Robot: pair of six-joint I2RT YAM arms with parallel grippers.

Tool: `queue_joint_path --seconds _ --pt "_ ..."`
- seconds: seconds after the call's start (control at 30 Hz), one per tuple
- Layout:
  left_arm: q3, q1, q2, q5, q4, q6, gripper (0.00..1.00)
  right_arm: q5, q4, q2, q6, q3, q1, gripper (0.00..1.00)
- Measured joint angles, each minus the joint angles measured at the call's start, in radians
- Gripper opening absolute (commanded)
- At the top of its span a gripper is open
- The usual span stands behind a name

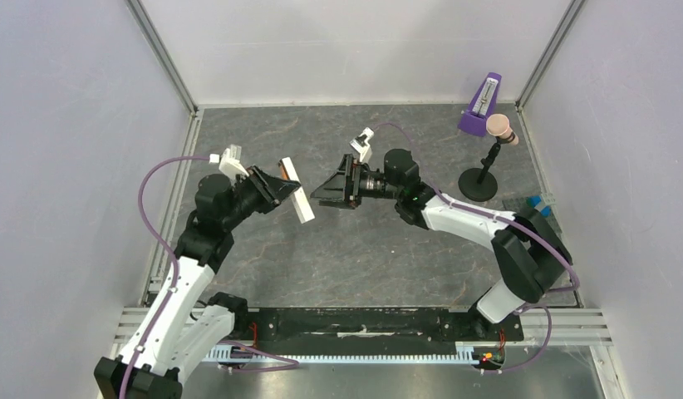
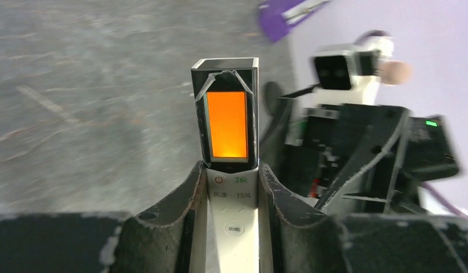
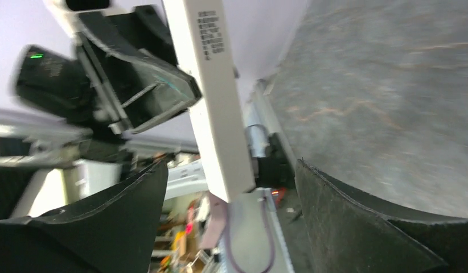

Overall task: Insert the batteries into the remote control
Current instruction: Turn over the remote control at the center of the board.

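The white remote control (image 1: 295,189) is held above the middle of the table, tilted, with my left gripper (image 1: 276,187) shut on it. In the left wrist view the remote control (image 2: 234,219) runs up between the fingers (image 2: 177,199) of my left gripper (image 2: 232,170), its orange lit display at the far end. My right gripper (image 1: 321,193) faces it from the right, open. In the right wrist view the remote control (image 3: 212,96) hangs between the wide jaws of my right gripper (image 3: 232,170) without touching them. No batteries are in view.
A purple metronome (image 1: 481,106) stands at the back right corner. A black stand (image 1: 479,181) with a pink head is in front of it. A small blue item (image 1: 538,203) lies near the right wall. Grey walls enclose the table on three sides.
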Motion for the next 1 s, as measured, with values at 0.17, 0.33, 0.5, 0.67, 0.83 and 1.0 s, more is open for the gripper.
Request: queue_joint_path --seconds 0.17,0.33,0.5,0.67,0.83,1.0 --pt "0.116 0.0 0.136 -0.133 -0.261 0.137 0.02 0.2 -0.33 -0.08 -0.234 -0.012 -0.015 0.86" --pt "0.152 -0.014 0.382 -0.288 -0.409 0.224 0.02 0.454 -0.607 -0.213 -0.401 -0.075 -0.016 0.85" --pt "0.126 -0.089 0.533 -0.42 -0.469 0.249 0.02 0.644 -0.78 -0.364 -0.477 -0.124 -0.016 0.82" --pt "0.124 -0.161 0.619 -0.494 -0.469 0.249 0.14 0.745 -0.851 -0.478 -0.485 -0.161 -0.016 0.84" --pt "0.118 -0.195 0.678 -0.539 -0.464 0.249 0.23 0.806 -0.924 -0.546 -0.481 -0.188 -0.016 0.85" --pt "0.114 -0.195 0.719 -0.547 -0.449 0.248 0.73 0.866 -0.996 -0.578 -0.478 -0.187 -0.016 0.89"
